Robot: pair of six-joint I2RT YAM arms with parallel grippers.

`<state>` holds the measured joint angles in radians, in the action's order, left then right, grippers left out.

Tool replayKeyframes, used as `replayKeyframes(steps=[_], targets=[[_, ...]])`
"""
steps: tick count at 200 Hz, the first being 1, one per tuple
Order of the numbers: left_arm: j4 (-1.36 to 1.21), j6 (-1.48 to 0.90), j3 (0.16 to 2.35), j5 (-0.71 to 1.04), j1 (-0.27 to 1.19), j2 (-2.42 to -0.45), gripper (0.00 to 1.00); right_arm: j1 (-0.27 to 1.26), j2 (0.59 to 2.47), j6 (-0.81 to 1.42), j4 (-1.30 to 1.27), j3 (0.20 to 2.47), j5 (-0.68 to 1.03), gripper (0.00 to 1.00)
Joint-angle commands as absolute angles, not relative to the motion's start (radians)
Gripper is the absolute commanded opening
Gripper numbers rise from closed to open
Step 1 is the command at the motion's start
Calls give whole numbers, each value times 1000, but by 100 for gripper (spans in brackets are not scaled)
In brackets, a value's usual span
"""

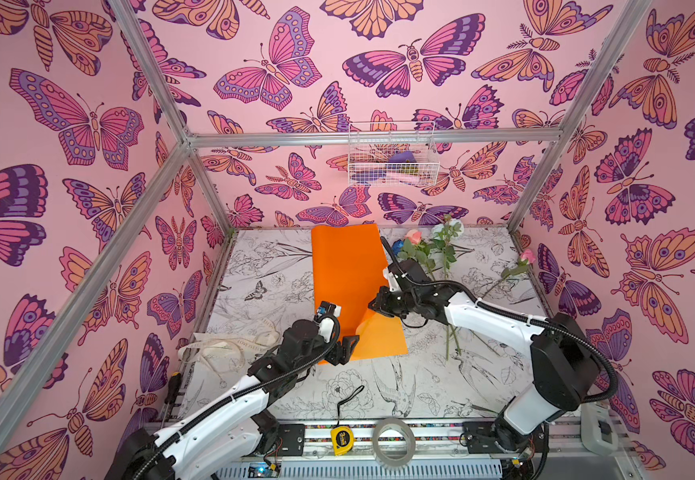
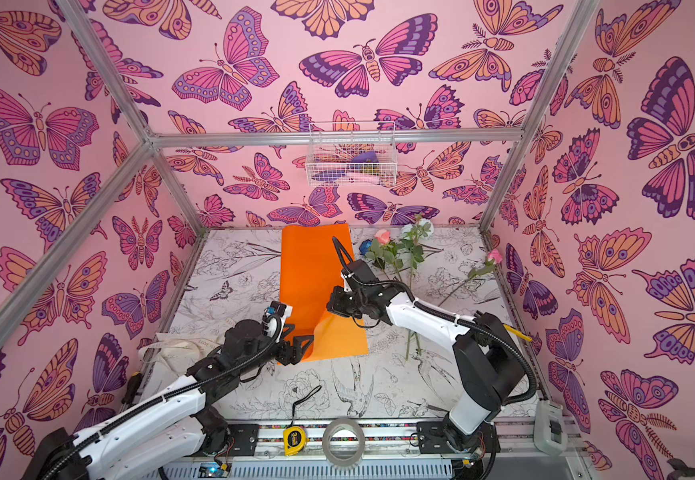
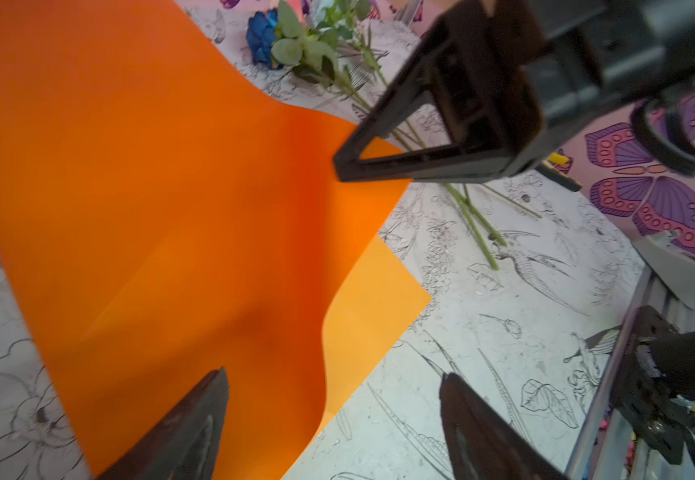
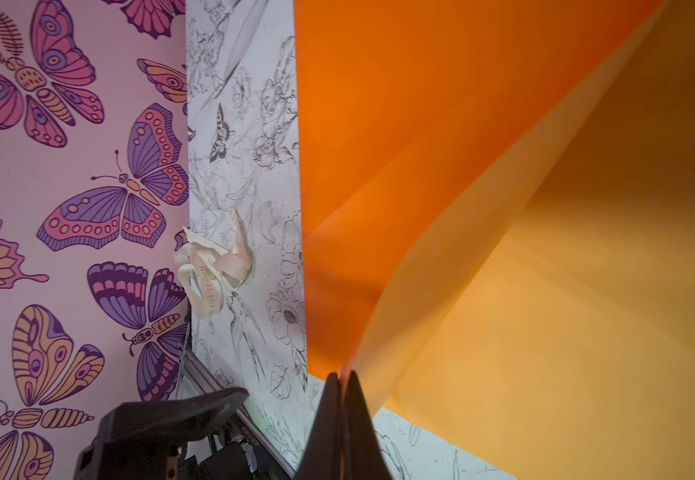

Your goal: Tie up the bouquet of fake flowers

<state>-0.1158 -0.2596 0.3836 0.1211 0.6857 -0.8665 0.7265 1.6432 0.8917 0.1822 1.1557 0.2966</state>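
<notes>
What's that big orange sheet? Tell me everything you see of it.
The orange sheet is large, glossy and thin, like wrapping paper, lying lengthways on the table. The right gripper pinches its near right edge and lifts it into a curved fold; paler orange shows beneath. The open left gripper is over its near end. The flowers lie to its right.

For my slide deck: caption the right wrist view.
Right gripper pinches a lifted edge of the orange wrapping paper; cream ribbon lies beyond.

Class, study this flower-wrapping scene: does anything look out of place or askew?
Yes. The orange wrapping paper is not flat: the right hand pinches its right edge up into a fold. One pink rose lies apart, right of the other flowers.
</notes>
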Motion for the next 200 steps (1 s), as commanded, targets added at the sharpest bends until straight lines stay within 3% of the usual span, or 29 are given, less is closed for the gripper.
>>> replayKeyframes(steps=[1, 28, 52, 97, 108, 137, 173, 200], targets=[[-199, -141, 390, 106, 717, -901, 86, 745, 1671, 872, 199, 1199, 319, 0], [-201, -113, 448, -17, 753, -1031, 84, 765, 1685, 869, 210, 1231, 327, 0], [-212, -136, 499, -140, 759, -1124, 75, 779, 1688, 864, 223, 1251, 327, 0], [-277, -126, 547, -116, 761, -1218, 61, 784, 1672, 850, 232, 1265, 322, 0], [-285, -134, 556, -117, 762, -1234, 50, 785, 1666, 844, 232, 1267, 321, 0], [-285, -169, 563, -147, 765, -1231, 0, 783, 1637, 810, 278, 1282, 286, 0], [-276, -191, 521, -220, 765, -1115, 0, 754, 1543, 754, 378, 1287, 173, 37], [-214, -206, 514, -310, 764, -1013, 0, 707, 1435, 725, 406, 1256, 83, 47]])
